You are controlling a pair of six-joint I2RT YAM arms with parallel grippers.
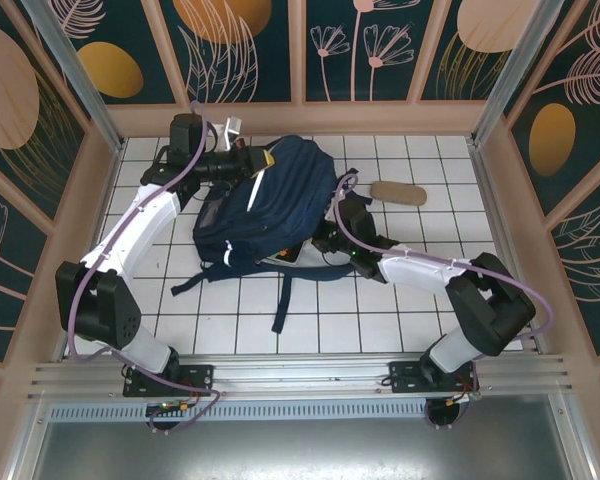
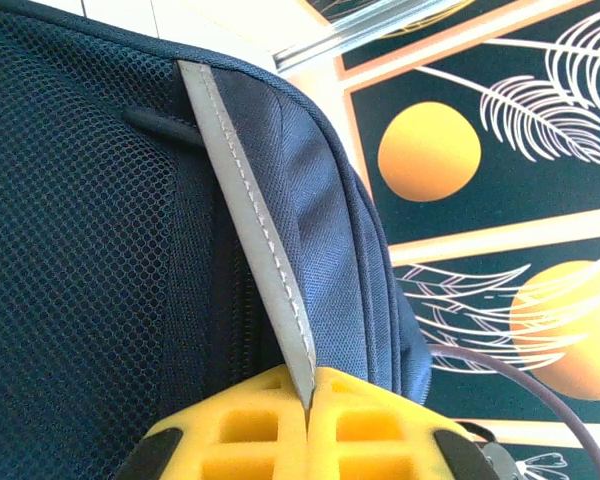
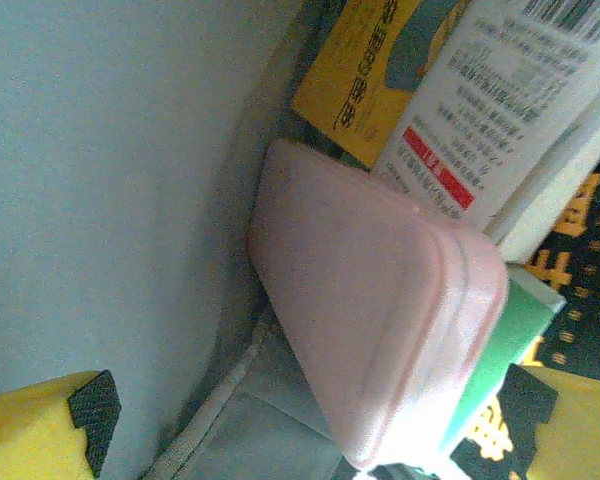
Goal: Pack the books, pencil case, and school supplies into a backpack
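Navy fabric marks the backpack (image 1: 265, 205), lying mid-way across the white-tiled worktop (image 1: 410, 300) with both my arms on it. My left arm runs up the left side, folds at the far edge and turns across to the pack's top. There the left gripper (image 1: 265, 160) is clenched on the backpack's grey reflective stripe (image 2: 250, 230), yellow fingers (image 2: 240, 430) pressed together.

My right arm bends near the right edge and stretches low to the left, the right gripper (image 1: 315, 245) buried in the pack's open mouth. From the right wrist I see:

- an orange-yellow book (image 3: 350, 90) with dark Chinese characters I cannot make out
- a whitish packet (image 3: 480, 120) with a barcode, unreadably fine print and a red label
- a black book (image 3: 580, 250) with gold characters
- a green book (image 3: 505, 350) under a pink case (image 3: 370, 300)

The right gripper stands wide apart, grasping nothing, a pad either side of the pink case and the left pad clear of it. A tan oblong pouch (image 1: 398, 192) lies on the tiles just beyond that arm.
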